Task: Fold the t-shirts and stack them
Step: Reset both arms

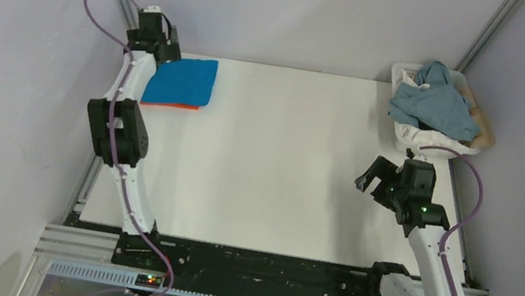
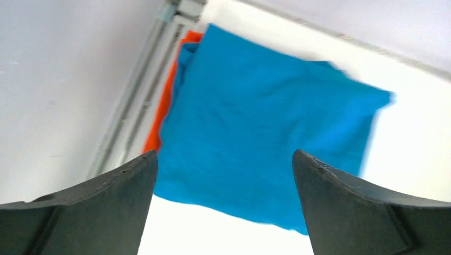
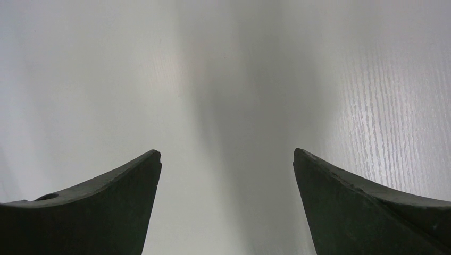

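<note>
From above, the blue t-shirt (image 1: 183, 80) lies folded on the orange t-shirt (image 1: 171, 105) (only a thin orange edge shows along its near side) at the far left corner of the table (image 1: 280, 166), with the left gripper (image 1: 164, 49) over the stack's left end, the right gripper (image 1: 376, 179) over bare table near the right edge, and a basket (image 1: 403, 134) of clothes (image 1: 435, 103) at the far right. The left wrist view shows the fingers (image 2: 106, 196) spread wide above the blue t-shirt (image 2: 266, 133), clear of it, orange (image 2: 167, 101) peeking out along its left side. The right wrist view shows the fingers (image 3: 106, 196) spread wide too, holding nothing, above the white table top (image 3: 223, 79)
</note>
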You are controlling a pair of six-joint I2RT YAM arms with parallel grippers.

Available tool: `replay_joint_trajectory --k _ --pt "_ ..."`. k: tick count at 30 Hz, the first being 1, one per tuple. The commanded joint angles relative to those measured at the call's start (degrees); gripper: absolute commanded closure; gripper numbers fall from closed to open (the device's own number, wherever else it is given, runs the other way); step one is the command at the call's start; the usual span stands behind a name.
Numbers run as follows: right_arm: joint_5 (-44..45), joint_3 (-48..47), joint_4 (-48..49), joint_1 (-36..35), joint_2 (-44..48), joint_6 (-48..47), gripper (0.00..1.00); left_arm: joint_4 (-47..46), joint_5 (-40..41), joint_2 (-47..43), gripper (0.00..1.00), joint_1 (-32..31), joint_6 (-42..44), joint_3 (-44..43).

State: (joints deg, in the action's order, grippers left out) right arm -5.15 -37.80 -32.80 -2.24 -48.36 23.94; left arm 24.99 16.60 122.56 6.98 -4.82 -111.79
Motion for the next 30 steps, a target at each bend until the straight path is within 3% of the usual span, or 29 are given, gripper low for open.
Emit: replay_joint_trajectory --k 1,4,6,9,10,13,16,20,24,30 --pt "0.4 -0.2 -0.1 0.1 1.5 0.9 0.01 -1.8 -12.7 -13.4 0.0 -0.9 -10.8 5.6" --pt "0.0 -0.3 -0.5 0.2 2.2 1.7 0.01 -4.7 -11.9 -23.8 0.0 -3.6 -15.3 14.8" --pt "0.5 -0.2 -1.0 0.1 2.6 2.2 0.0 -12.6 -10.1 -33.4 0.0 -8.2 -15.7 27.9" --pt "2.1 0.2 -2.4 -0.1 3.1 2.3 0.01 -27.1 -12.1 -52.2 0.0 -15.7 -17.1 54.3" --pt "2.3 0.4 -2.4 -0.6 3.4 2.4 0.0 -30.8 -10.4 -55.7 0.0 -17.2 -19.5 58.6" --pt "9.0 1.8 -1.8 -4.8 5.5 3.9 0.0 -32.1 -6.1 -70.0 0.0 -24.3 -23.6 75.5" --pt "17.0 3.2 -0.4 -13.7 6.2 6.6 0.01 -32.1 -8.0 -77.1 0.0 -30.4 -26.9 86.8" --pt "19.9 6.4 3.6 -19.7 6.4 10.1 0.01 -30.8 -8.2 -87.2 0.0 -32.6 -29.8 95.0" --pt "23.4 11.7 9.0 -24.1 9.1 12.4 0.01 -26.0 -5.1 -92.8 0.0 -32.6 -30.0 95.8" --pt "27.8 14.1 8.4 -26.4 14.6 13.6 0.01 -23.3 -3.7 -95.6 0.0 -32.6 -29.7 96.2"
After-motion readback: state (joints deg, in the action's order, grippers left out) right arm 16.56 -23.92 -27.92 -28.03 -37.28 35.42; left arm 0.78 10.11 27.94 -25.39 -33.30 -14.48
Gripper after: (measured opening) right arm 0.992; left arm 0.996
